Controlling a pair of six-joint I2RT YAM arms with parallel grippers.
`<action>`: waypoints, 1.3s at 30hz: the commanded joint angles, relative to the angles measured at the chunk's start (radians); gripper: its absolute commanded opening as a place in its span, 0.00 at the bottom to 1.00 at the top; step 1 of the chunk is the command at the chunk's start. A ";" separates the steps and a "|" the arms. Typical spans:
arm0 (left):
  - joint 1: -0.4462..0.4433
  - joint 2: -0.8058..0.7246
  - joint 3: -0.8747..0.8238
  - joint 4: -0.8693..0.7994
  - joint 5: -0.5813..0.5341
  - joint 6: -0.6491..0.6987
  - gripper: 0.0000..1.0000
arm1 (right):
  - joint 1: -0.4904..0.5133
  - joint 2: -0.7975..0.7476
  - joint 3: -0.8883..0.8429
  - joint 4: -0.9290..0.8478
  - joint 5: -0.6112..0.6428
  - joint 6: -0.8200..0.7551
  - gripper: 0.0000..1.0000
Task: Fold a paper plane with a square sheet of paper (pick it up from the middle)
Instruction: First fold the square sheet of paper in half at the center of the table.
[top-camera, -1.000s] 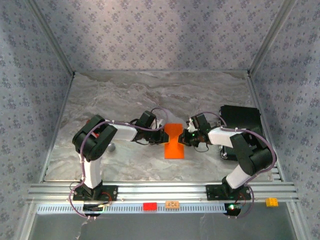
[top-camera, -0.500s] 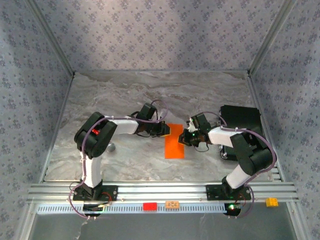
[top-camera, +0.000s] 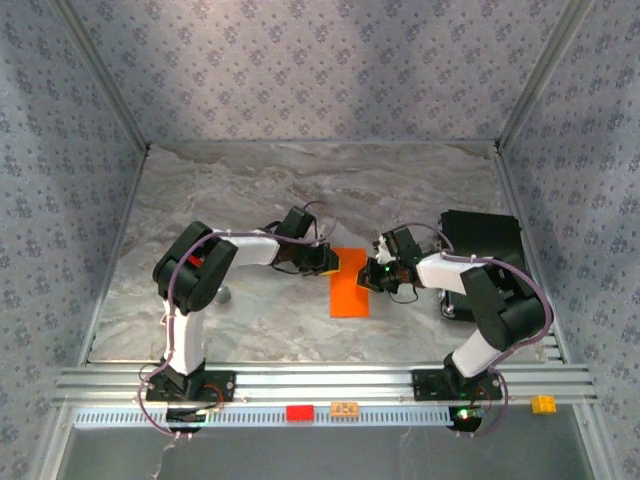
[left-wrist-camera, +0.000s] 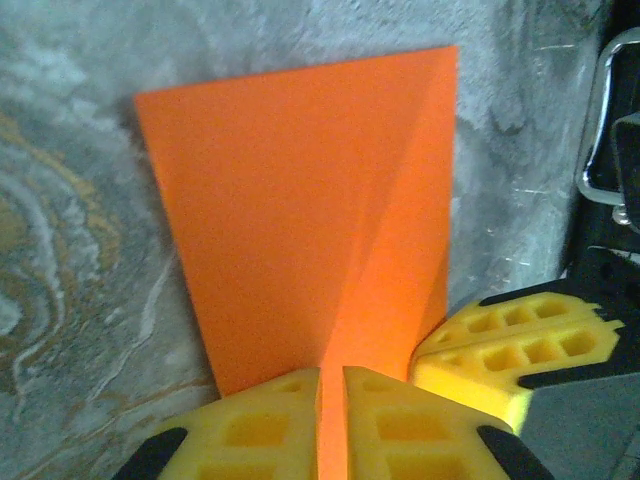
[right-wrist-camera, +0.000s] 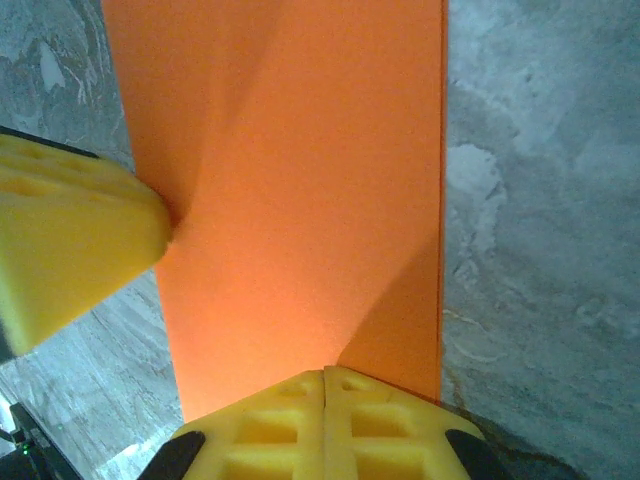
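Moved rearward since earlier, my left gripper (left-wrist-camera: 332, 372) slid over the folded bright orange paper sheet (left-wrist-camera: 290, 200); my right gripper (right-wrist-camera: 323, 372) was clamped on it. Beneath lay grey marbled tabletop (top-camera: 300, 190), between wallpapered walls (top-camera: 300, 70).

**A:** Count from the top view. Paper?
**B:** One orange paper sheet (top-camera: 350, 290), folded.
**A:** Arms?
**B:** Two: left arm (top-camera: 190, 285) and right arm (top-camera: 500, 310). One gripper each: left gripper (top-camera: 328, 262), right gripper (top-camera: 372, 276).
**A:** Fingers?
**B:** Two yellow fingers (left-wrist-camera: 260, 430) per gripper, so four in total.
**A:** On the worktop (top-camera: 300, 190)?
**B:** One black box (top-camera: 482, 240) and one small grey object (top-camera: 225, 295), too small to identify.
**A:** On the front rail (top-camera: 320, 385)?
**B:** Three small blocks: one red block (top-camera: 299, 412), one tan block (top-camera: 345, 408), one yellow block (top-camera: 543, 404).
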 joint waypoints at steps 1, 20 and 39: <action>0.009 -0.004 0.073 -0.031 0.008 0.026 0.13 | -0.016 0.042 -0.019 -0.138 0.090 -0.025 0.00; 0.034 0.128 0.098 -0.031 -0.044 0.032 0.12 | -0.016 -0.070 0.019 -0.131 0.011 -0.025 0.06; 0.034 0.099 0.057 0.019 -0.015 -0.005 0.12 | 0.013 -0.458 -0.223 -0.233 -0.028 0.236 0.51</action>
